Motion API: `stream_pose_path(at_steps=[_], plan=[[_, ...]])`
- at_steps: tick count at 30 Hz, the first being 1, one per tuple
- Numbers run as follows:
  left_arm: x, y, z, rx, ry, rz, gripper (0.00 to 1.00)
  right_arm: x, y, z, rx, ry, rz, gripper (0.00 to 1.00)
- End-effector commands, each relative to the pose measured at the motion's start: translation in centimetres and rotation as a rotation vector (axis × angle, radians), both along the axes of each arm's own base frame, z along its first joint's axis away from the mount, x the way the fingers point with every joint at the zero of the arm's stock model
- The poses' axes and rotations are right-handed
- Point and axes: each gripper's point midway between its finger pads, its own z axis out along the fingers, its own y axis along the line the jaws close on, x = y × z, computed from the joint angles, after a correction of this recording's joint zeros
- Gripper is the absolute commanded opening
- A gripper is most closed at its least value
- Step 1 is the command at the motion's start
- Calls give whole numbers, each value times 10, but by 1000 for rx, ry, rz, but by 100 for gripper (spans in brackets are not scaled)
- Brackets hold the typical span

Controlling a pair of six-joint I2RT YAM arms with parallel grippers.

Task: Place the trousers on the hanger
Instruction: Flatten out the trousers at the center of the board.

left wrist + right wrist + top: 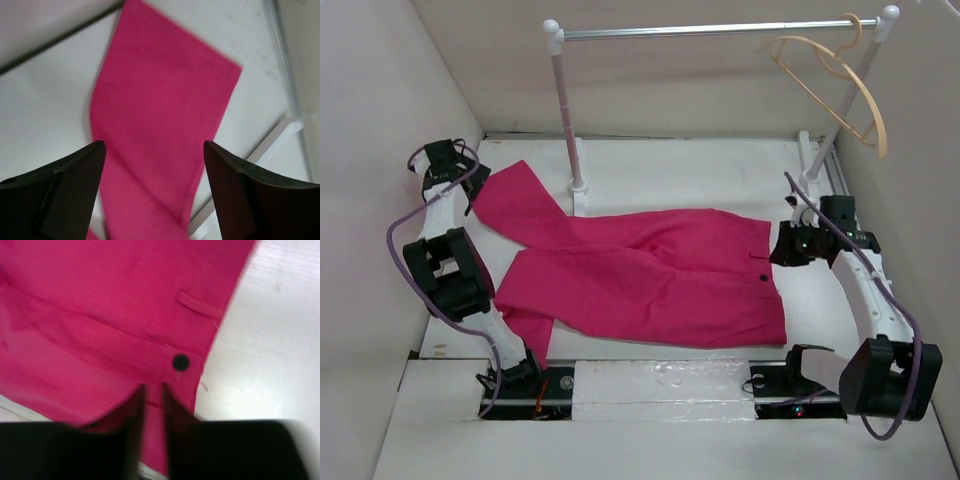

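Observation:
The pink trousers [650, 275] lie flat on the white table, waistband to the right and legs to the left. The tan wooden hanger [840, 90] hangs by its hook at the right end of the rail. My left gripper [473, 192] is open above the cuff end of the far leg; in the left wrist view the pink leg [160, 100] lies between and beyond the spread gripper [155, 150]. My right gripper [782, 246] is at the waistband edge; in the right wrist view it [153, 390] is nearly shut over pink fabric just below the black button [180, 362].
A white-and-silver rail frame [710, 30] stands at the back, its left post [568, 120] rising just behind the trousers. One of its white feet [270, 140] shows beside the leg. Walls close in the table on the left, back and right.

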Motion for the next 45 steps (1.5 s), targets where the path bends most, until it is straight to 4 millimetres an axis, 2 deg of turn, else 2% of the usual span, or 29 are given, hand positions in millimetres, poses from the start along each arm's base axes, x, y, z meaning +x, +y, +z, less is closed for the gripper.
stream_pose_path(at_steps=[1, 2, 3, 4, 5, 7, 8, 9, 10, 11, 13, 15, 18, 23, 24, 26, 27, 28, 29, 30, 32, 35, 37, 39, 40, 41, 42, 44, 45], plan=[[-28, -14, 43, 54, -91, 3, 74, 29, 35, 36, -1, -184, 85, 8], [-46, -15, 22, 54, -46, 29, 61, 28, 39, 37, -18, -196, 93, 0], [-52, -16, 22, 63, -65, 39, 57, 26, 47, 38, -15, -213, 114, 0], [-60, -19, 29, 67, -93, 45, 55, 27, 56, 39, -10, -234, 143, 0], [-76, -15, 4, 29, -54, 58, 55, 21, 71, 38, -6, -235, 196, 0], [-80, -13, -14, -24, -39, 48, 57, 14, 84, 32, -8, -229, 238, 0], [-73, -24, -20, -68, -35, -19, 60, 10, 94, 31, -16, -231, 271, 3], [-70, -23, -27, -84, -19, -41, 61, 7, 98, 31, -20, -231, 290, 16], [-69, -29, -52, -136, 56, -75, 63, 6, 101, 30, -22, -231, 304, 24], [-60, -27, -49, -133, 63, -99, 65, 3, 108, 30, -21, -233, 331, 35], [-58, -27, -71, -170, 122, -103, 66, 2, 110, 30, -32, -238, 349, 44], [-53, -24, -73, -165, 111, -96, 70, 5, 106, 28, -52, -238, 334, 54], [-41, -27, -72, -184, 55, -110, 74, 17, 93, 20, -73, -226, 266, 66], [-30, -46, -91, -207, 80, -159, 74, 60, 42, -1, -69, -182, 60, 69], [-30, -45, -92, -203, 83, -161, 73, 67, 34, -12, -81, -150, 19, 69], [-31, -44, -96, -199, 91, -158, 71, 85, 13, -18, -112, -166, -61, 69], [-31, -44, -98, -196, 91, -156, 70, 90, 7, -33, -113, -127, -83, 69], [-30, -43, -97, -187, 91, -159, 69, 99, 1, -36, -112, -137, -106, 70], [-31, -42, -99, -185, 99, -156, 63, 110, -13, -46, -94, -128, -149, 71], [-31, -42, -100, -185, 100, -156, 63, 109, -13, -53, -94, -108, -148, 71], [-31, -43, -103, -189, 103, -162, 62, 127, -10, -54, -31, -188, -136, 72], [-33, -43, -109, -193, 113, -162, 59, 137, -10, -70, -21, -155, -147, 71], [-32, -45, -112, -198, 111, -168, 53, 140, -6, -84, -17, -125, -139, 71], [-33, -47, -113, -205, 108, -178, 25, 143, -1, -87, 9, -118, -119, 54], [-35, -45, -111, -199, 114, -166, 0, 145, 3, -88, 44, -120, -128, 35], [-36, -46, -112, -201, 118, -166, 0, 145, 4, -87, 45, -122, -127, 24], [-36, -45, -103, -189, 102, -166, 0, 142, 5, -89, 51, -117, -130, 16], [-41, -43, -94, -165, 91, -152, 0, 141, 6, -85, 55, -129, -126, 3], [-42, -42, -74, -143, 52, -148, 0, 137, 1, -84, 46, -128, -140, 0]])
